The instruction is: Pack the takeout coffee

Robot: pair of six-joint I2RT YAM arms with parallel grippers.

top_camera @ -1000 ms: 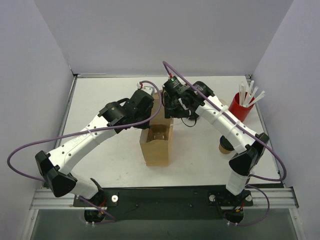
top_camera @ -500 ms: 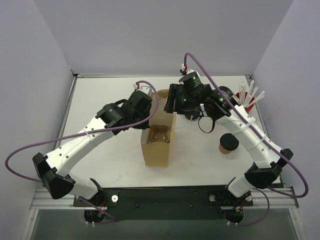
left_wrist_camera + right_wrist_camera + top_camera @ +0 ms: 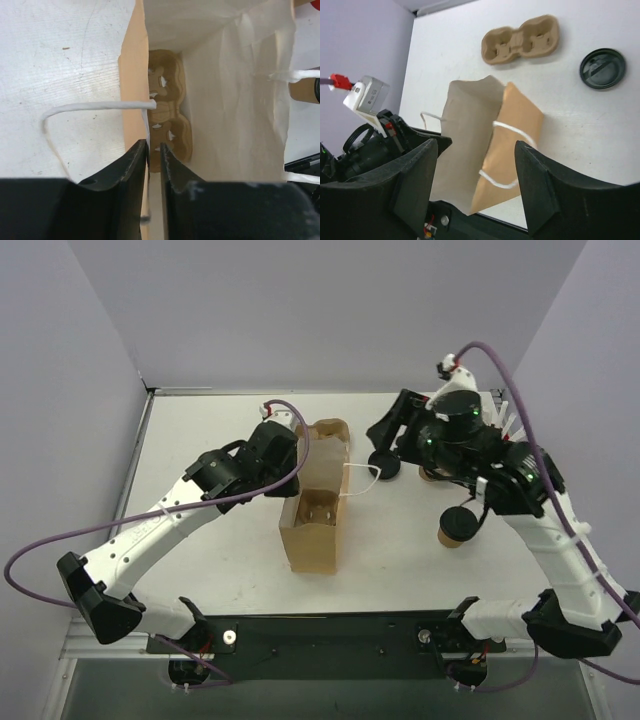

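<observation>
The takeout coffee (image 3: 458,526), a kraft cup with a black lid, stands on the table right of the brown paper bag (image 3: 312,540). The bag stands open in the middle, with a cardboard cup carrier (image 3: 318,508) in its bottom, also seen in the left wrist view (image 3: 167,125). My left gripper (image 3: 291,456) is slightly open on the bag's left wall at the rim (image 3: 154,146). My right gripper (image 3: 384,445) is open and empty, raised to the right of the bag's mouth (image 3: 476,145). The coffee is at the right edge of the left wrist view, out of the right one.
A loose black lid (image 3: 385,468) lies right of the bag, also in the right wrist view (image 3: 602,68). A second carrier (image 3: 521,40) lies behind the bag. White sticks (image 3: 505,422) show behind my right arm. White bag handles (image 3: 362,478) hang out.
My right gripper has drawn back from the bag's mouth, up and to the right, open. My left gripper has begun to open at the bag's wall, nearly still.
</observation>
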